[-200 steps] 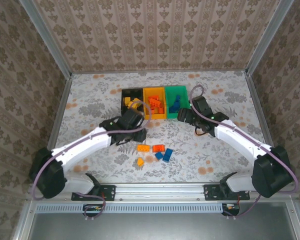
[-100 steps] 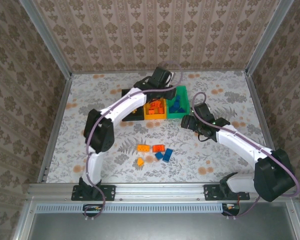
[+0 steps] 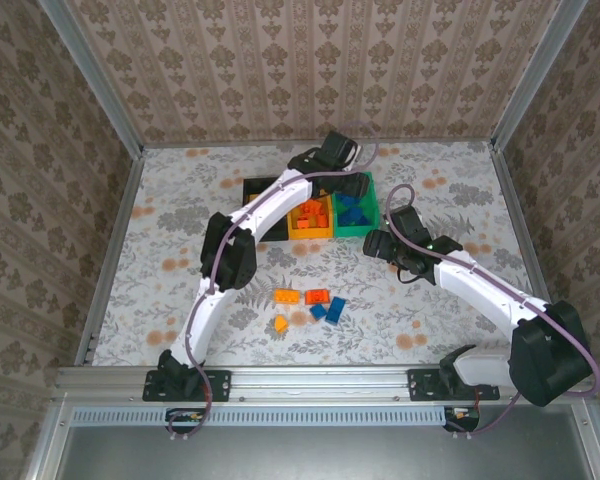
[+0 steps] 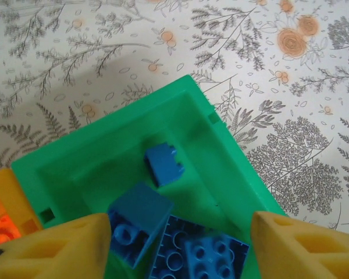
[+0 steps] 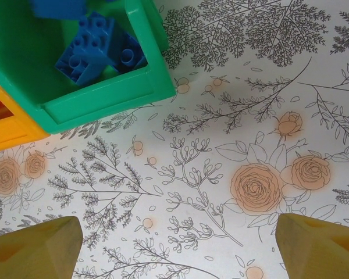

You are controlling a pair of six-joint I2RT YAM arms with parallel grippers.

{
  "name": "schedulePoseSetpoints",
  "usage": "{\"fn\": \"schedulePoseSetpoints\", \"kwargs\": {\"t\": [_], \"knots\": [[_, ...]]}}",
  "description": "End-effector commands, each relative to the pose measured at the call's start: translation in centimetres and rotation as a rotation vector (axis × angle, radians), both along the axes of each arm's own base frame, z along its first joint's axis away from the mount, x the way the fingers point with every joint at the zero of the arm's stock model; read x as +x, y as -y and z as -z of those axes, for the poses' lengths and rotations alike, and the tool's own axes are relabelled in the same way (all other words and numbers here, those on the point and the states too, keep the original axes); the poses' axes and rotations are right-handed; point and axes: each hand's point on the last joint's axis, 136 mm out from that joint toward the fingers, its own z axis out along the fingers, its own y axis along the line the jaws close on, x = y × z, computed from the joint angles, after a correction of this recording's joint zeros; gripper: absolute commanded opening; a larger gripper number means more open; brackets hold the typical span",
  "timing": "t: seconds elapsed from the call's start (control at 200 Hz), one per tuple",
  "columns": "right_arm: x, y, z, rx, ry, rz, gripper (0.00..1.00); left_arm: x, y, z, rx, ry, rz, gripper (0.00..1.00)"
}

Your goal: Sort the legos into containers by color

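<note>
Left gripper [image 4: 179,233] sits part-open and empty, green bin [image 4: 224,136] with blue legos [image 4: 163,165] right below it. Right gripper [image 5: 177,235] is spread wide, same bin just ahead-left.

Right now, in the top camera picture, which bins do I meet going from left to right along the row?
black bin → yellow bin → green bin
</note>
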Motion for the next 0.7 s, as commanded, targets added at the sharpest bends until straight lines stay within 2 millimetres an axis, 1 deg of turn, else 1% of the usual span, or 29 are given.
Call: {"fn": "schedulePoseSetpoints", "kwargs": {"t": [0.0, 0.055, 0.08, 0.11, 0.14, 0.195, 0.21, 0.22, 0.24, 0.25, 0.26, 0.265, 0.3, 0.35, 0.37, 0.375, 0.405, 0.41, 0.46, 0.465, 0.505, 0.54, 0.6, 0.61, 0.625, 0.645, 0.655, 0.695], "knots": [[-0.2, 0.1, -0.3, 0.004, -0.005, 0.001, 0.88, -0.8, 0.1, -6.1, -0.085, 0.064, 0.012, 0.73], [-0.2, -0.2, -0.3, 0.016, -0.010, -0.016, 0.88, -1.4, 0.0, -7.5, -0.114, 0.080, 0.015, 0.78], [-0.3, -0.5, -0.2, 0.025, -0.015, -0.031, 0.88, -1.8, -0.3, -8.7, -0.136, 0.094, 0.015, 0.79], [-0.3, -0.9, -0.2, 0.035, -0.021, -0.049, 0.88, -2.4, -0.5, -9.0, -0.148, 0.097, 0.017, 0.82], [-0.4, -1.3, -0.1, 0.046, -0.031, -0.073, 0.88, -3.0, -1.1, -10.4, -0.177, 0.118, 0.015, 0.85], [-0.8, -2.1, 0.2, 0.057, -0.052, -0.113, 0.88, -4.5, -2.1, -11.6, -0.207, 0.135, 0.017, 0.89], [-1.0, -2.3, 0.3, 0.059, -0.059, -0.126, 0.88, -4.9, -2.3, -12.5, -0.225, 0.150, 0.016, 0.91], [-1.1, -2.4, 0.4, 0.060, -0.065, -0.133, 0.88, -5.1, -2.5, -11.9, -0.220, 0.141, 0.014, 0.91], [-1.3, -2.8, 0.5, 0.065, -0.072, -0.152, 0.88, -5.7, -3.1, -12.3, -0.231, 0.150, 0.010, 0.93], [-1.4, -3.0, 0.6, 0.064, -0.078, -0.162, 0.88, -6.0, -3.3, -12.3, -0.233, 0.149, 0.009, 0.96], [-1.6, -3.1, 0.7, 0.063, -0.083, -0.169, 0.88, -6.3, -3.6, -12.9, -0.245, 0.158, 0.008, 0.98], [-1.7, -3.2, 0.8, 0.063, -0.085, -0.173, 0.88, -6.5, -3.8, -12.9, -0.245, 0.157, 0.007, 0.99], [-2.2, -3.9, 1.2, 0.062, -0.100, -0.206, 0.88, -7.6, -4.8, -13.1, -0.257, 0.161, 0.001, 1.00], [-3.2, -5.3, 1.9, 0.069, -0.132, -0.269, 0.88, -9.3, -6.3, -13.1, -0.267, 0.165, -0.009, 1.00], [-3.5, -5.7, 2.2, 0.069, -0.147, -0.286, 0.88, -10.0, -6.9, -12.7, -0.262, 0.162, -0.014, 1.00], [-3.6, -5.8, 2.3, 0.069, -0.152, -0.291, 0.88, -10.1, -7.0, -13.0, -0.268, 0.168, -0.014, 1.00], [-4.2, -6.4, 2.8, 0.063, -0.171, -0.320, 0.88, -11.2, -8.1, -12.6, -0.261, 0.167, -0.026, 1.00], [-4.3, -6.5, 2.8, 0.062, -0.174, -0.324, 0.88, -11.3, -8.3, -12.8, -0.264, 0.171, -0.028, 1.00], [-5.2, -7.4, 3.6, 0.048, -0.199, -0.363, 0.88, -13.2, -9.8, -11.8, -0.250, 0.167, -0.038, 1.00], [-5.3, -7.5, 3.6, 0.047, -0.201, -0.368, 0.88, -13.3, -9.9, -12.0, -0.253, 0.171, -0.039, 1.00], [-5.9, -8.3, 4.0, 0.043, -0.211, -0.397, 0.88, -14.7, -11.2, -11.0, -0.230, 0.165, -0.050, 1.00], [-6.4, -8.9, 4.3, 0.045, -0.219, -0.422, 0.88, -15.8, -12.3, -10.5, -0.213, 0.166, -0.064, 1.00], [-7.0, -10.0, 4.1, 0.048, -0.214, -0.465, 0.88, -17.6, -14.3, -9.2, -0.176, 0.158, -0.085, 1.00], [-7.2, -10.1, 4.8, 0.038, -0.234, -0.471, 0.88, -17.8, -14.6, -8.9, -0.171, 0.157, -0.089, 1.00], [-7.4, -10.3, 5.0, 0.033, -0.241, -0.480, 0.88, -18.3, -15.0, -8.6, -0.164, 0.154, -0.094, 1.00], [-7.6, -10.5, 5.1, 0.029, -0.245, -0.493, 0.88, -18.7, -15.7, -8.2, -0.155, 0.151, -0.105, 1.00], [-7.7, -10.6, 5.1, 0.026, -0.246, -0.499, 0.88, -18.9, -15.9, -8.3, -0.158, 0.153, -0.108, 1.00], [-8.0, -10.8, 5.4, 0.006, -0.259, -0.510, 0.88, -19.8, -17.0, -7.3, -0.150, 0.140, -0.127, 1.00]]}}
